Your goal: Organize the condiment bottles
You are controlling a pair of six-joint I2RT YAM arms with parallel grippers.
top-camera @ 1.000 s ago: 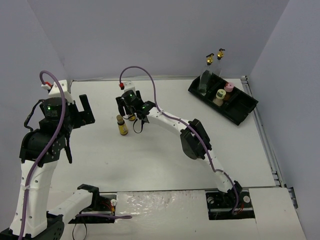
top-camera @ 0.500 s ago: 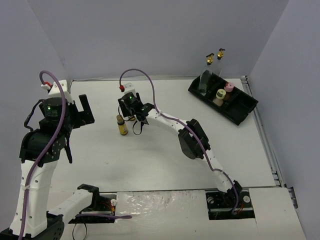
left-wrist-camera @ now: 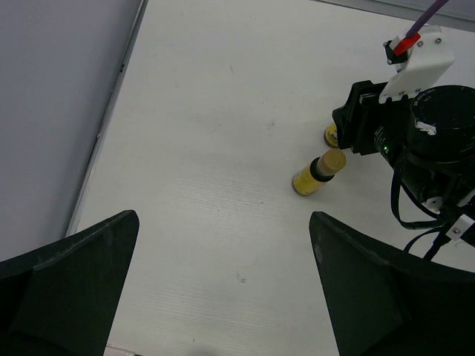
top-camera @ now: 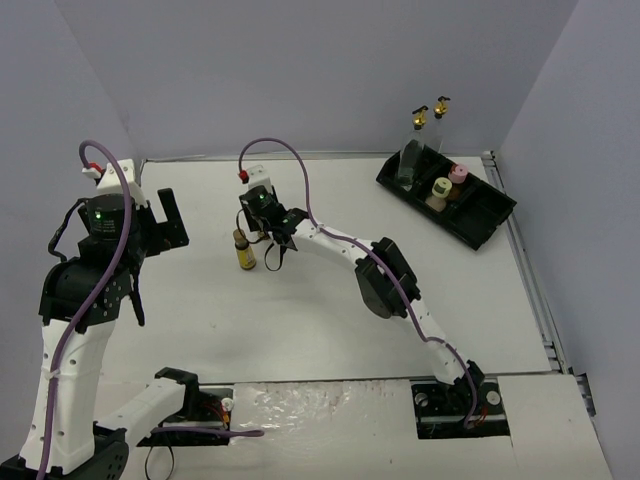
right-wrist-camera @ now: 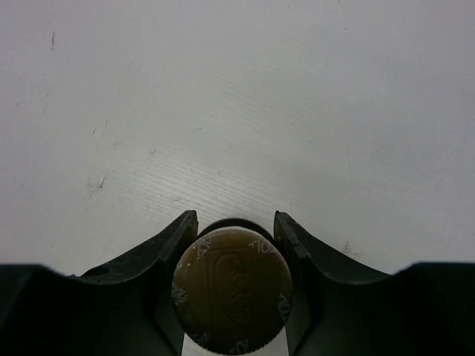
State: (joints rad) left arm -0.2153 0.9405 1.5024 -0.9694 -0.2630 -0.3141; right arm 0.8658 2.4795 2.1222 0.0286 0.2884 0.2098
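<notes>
Two amber brown-capped bottles stand at the table's middle left. My right gripper (top-camera: 262, 228) is shut around one of them; its brown cap (right-wrist-camera: 231, 289) sits between my fingers in the right wrist view, and its base (left-wrist-camera: 331, 135) rests on the table. The other amber bottle (top-camera: 243, 252) stands free just to the left, also in the left wrist view (left-wrist-camera: 318, 172). My left gripper (top-camera: 168, 218) is open and empty, raised at the far left (left-wrist-camera: 223, 282). Two clear glass bottles with spouts (top-camera: 408, 160), a pink-capped bottle (top-camera: 459, 174) and a cream-capped bottle (top-camera: 440, 188) stand in the tray.
The black compartmented tray (top-camera: 485, 218) lies at an angle at the back right, near the right wall. A metal rail (top-camera: 530, 290) runs along the table's right edge. Grey walls close in the left, back and right sides.
My right gripper has edged slightly to the left around the amber bottle. The free amber bottle and my left arm have not moved.
</notes>
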